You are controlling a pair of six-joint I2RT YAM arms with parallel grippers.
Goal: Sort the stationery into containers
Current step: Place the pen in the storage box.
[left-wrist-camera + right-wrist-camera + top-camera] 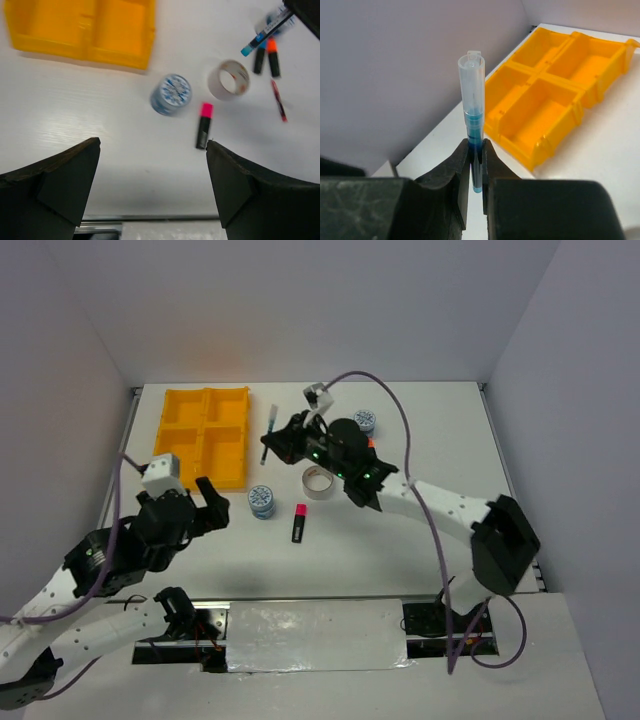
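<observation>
R gripper [475, 150] pinched shut on thin teal pen [472, 100] (clear tubular cap) near glossy yellow plastic tray [530, 150]; L gripper [152, 145] wide open, empty.

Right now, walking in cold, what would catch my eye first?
The bright yellow tray at the far left stands out, with nothing visible in its four compartments. Just right of it, the right claw pinches a blue-green pen. The left claw hangs open near a patterned round container and a pink-capped marker lying loose.
</observation>
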